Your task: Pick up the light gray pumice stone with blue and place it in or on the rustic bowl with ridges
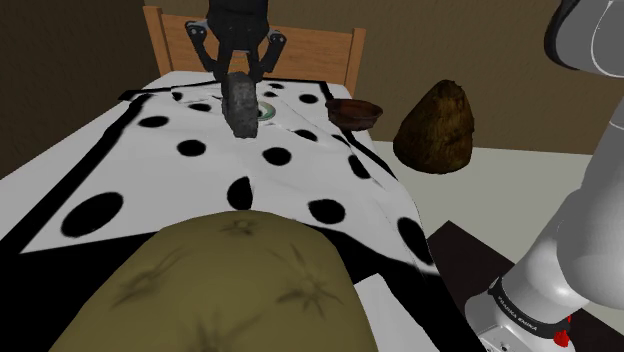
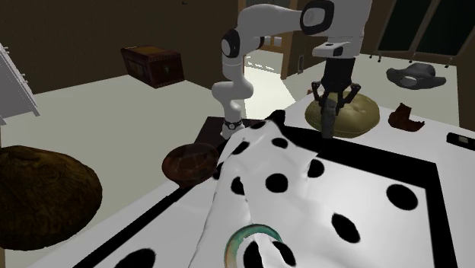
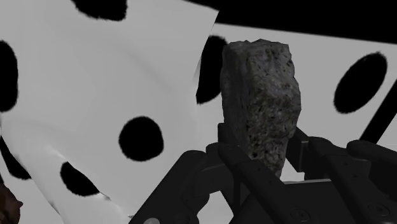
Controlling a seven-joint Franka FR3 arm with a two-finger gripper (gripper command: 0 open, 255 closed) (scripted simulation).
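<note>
Claw (image 1: pixel 239 78) clenched on grey pumice stone (image 1: pixel 241 108) over spotted bed (image 1: pixel 200 175); ridged brown bowl (image 1: pixel 353 112) sideways of claw, past the bed's edge.

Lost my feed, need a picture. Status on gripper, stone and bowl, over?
Gripper shut on grey stone, above spotted blanket. Brown bowl beside the bed, not reached yet. No obstacle seen between.

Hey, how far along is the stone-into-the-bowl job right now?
Done: the grey stone is picked up, clasped in the gripper and hanging clear above the spotted bedcover. In hand: the carry. Left: bring it over to the brown bowl, which sits apart near the bed's edge, and release it there.
</note>
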